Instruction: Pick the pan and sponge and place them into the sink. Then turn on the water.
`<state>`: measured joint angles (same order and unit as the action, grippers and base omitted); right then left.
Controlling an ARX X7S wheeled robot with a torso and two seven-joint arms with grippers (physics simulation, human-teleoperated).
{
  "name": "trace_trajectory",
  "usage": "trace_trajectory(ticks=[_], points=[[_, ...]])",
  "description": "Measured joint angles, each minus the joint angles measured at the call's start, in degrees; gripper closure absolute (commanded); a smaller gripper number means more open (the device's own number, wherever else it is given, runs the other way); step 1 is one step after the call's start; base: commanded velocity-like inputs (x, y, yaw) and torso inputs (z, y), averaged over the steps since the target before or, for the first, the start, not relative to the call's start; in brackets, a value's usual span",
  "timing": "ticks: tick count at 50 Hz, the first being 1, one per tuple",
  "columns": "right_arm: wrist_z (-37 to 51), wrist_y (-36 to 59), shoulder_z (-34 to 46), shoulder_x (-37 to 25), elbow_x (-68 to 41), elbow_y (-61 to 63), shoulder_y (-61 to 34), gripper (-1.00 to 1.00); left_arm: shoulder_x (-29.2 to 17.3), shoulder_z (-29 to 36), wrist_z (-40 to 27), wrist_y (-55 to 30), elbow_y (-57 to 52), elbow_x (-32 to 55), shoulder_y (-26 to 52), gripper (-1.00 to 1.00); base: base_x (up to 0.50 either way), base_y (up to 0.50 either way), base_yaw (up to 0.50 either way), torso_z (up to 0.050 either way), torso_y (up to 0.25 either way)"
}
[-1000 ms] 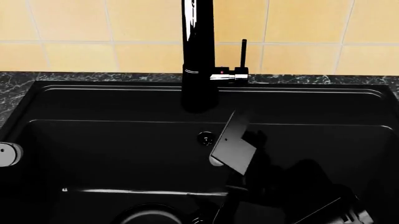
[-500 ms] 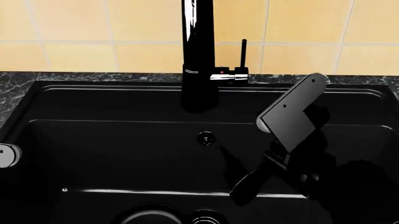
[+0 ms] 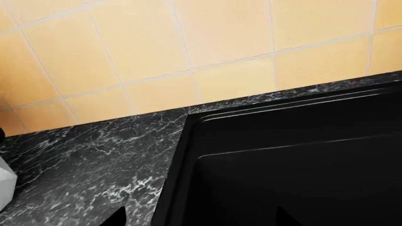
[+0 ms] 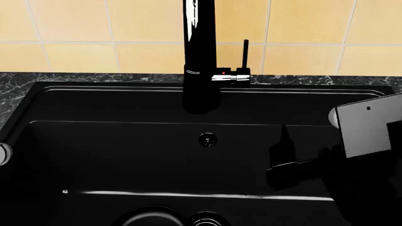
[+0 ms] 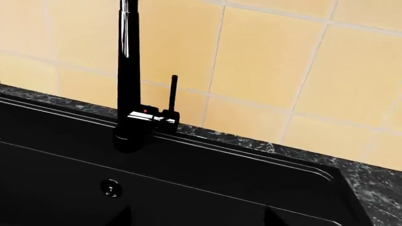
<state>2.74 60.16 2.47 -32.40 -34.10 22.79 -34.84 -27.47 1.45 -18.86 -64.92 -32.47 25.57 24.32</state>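
Nearest, one glossy round black pan (image 4: 150, 215) lies in the one matte black rectangular sink (image 4: 113, 155). Two grippers, left (image 3: 199, 217) and right (image 5: 196, 216), are spread, empty. One tall black tube faucet (image 4: 199, 52) is dry. The right arm has swung rightward.

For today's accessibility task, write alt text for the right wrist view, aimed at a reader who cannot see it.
A tall glossy black faucet with a thin upright lever stands on the back rim of a matte black sink; no water is running. Behind it are a marbled dark countertop and yellow wall tiles.
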Motion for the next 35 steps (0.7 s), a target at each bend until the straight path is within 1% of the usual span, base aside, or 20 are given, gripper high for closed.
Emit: trace_trajectory(ticks=[6,12,21,28,35], points=[[4.76,4.38,-4.32,0.88,-1.8,3.98,1.52,-1.0,-0.38,-2.24,-1.52,-3.41,-2.22,0.68,0.66,-1.0,0.0,0.0,0.0,0.0,0.0],[8.0,7.73,-6.74,1.32,-3.08,7.1,2.13,-1.0,-0.49,-6.14,-2.97,-8.29,-5.1,2.08,1.08,-1.0,0.0,0.0,0.0,0.0,0.0],[10.5,10.67,-7.75,1.35,-4.17,9.79,2.21,-1.0,0.04,-14.69,-3.95,-15.64,-8.24,4.7,0.26,-1.0,0.0,0.0,0.0,0.0,0.0],[11.56,12.38,-8.68,1.07,-5.03,11.24,2.2,-1.0,-0.99,-21.08,-3.78,-19.97,-9.08,6.26,-0.69,-1.0,0.0,0.0,0.0,0.0,0.0],[12.01,12.75,-8.62,0.89,-5.23,11.58,2.26,-1.0,-2.52,-25.12,-3.73,-22.24,-8.02,7.16,-0.76,-1.0,0.0,0.0,0.0,0.0,0.0]])
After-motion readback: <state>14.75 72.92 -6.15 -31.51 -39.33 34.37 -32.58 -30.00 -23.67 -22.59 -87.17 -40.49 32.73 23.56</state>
